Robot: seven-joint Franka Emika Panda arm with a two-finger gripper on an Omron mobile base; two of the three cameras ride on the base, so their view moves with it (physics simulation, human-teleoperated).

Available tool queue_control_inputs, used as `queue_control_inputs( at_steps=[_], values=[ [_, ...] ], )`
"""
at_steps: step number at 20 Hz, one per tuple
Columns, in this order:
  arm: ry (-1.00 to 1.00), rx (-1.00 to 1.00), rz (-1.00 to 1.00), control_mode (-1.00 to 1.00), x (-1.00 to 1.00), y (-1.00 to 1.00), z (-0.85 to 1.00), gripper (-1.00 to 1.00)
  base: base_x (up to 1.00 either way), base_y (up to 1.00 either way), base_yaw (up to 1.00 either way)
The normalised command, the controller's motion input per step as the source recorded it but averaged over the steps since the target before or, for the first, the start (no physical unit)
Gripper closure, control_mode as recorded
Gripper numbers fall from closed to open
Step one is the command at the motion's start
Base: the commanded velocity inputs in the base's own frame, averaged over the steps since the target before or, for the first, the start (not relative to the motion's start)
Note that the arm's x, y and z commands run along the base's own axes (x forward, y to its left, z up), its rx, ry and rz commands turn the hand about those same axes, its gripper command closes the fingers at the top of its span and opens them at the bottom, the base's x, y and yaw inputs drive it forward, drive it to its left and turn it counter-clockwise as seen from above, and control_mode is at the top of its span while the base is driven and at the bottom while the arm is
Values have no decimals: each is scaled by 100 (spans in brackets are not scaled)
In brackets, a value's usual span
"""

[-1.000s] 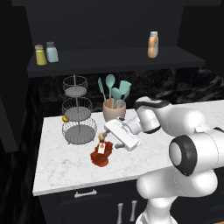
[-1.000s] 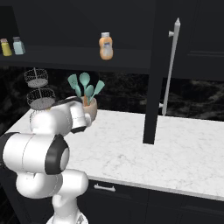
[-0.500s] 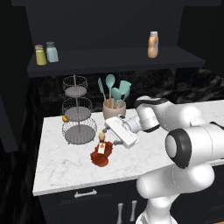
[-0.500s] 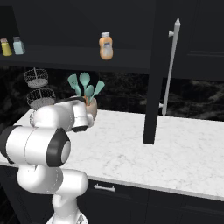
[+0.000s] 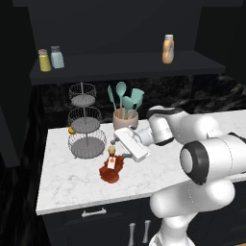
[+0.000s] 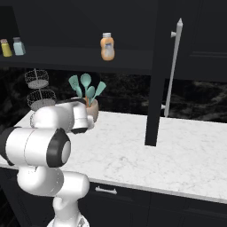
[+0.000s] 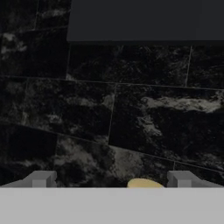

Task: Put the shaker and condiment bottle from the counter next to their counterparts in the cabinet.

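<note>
White marble-look table [image 5: 72, 185] with grey veining: squat dark red jug-shaped bottle [image 5: 110, 169] stands upright beside the wire stand. Claw [image 5: 116, 148] spread around its yellowish cap. Pale teal-blue shaker [image 5: 57, 56] already on the black cabinet shelf [image 5: 120, 67].

1. We're seeing the counter [image 5: 72, 185] front-left lying bare, w/ open marble right of the utensil crock [image 5: 125, 118] too.
2. Wire tiered stand [image 5: 86, 127] & crock are crowding the back, just behind the condiment bottle [image 5: 110, 168].
3. Cabinet shelf [image 5: 120, 65] is sitting free btwn the shakers [image 5: 51, 58] & the orange bottle [image 5: 167, 48].
</note>
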Motion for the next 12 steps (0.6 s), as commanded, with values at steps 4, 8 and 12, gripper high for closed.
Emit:
queue_control_inputs(
  at_steps=[4, 8, 12],
  values=[
    [4, 0, -2, -100, 0, 8, 0, -100, 0, 0, 0],
    [7, 0, -1, -100, 0, 10, 0, -100, 0, 0, 0],
    [6, 0, 0, -100, 0, 9, 0, -100, 0, 0, 0]
  ],
)
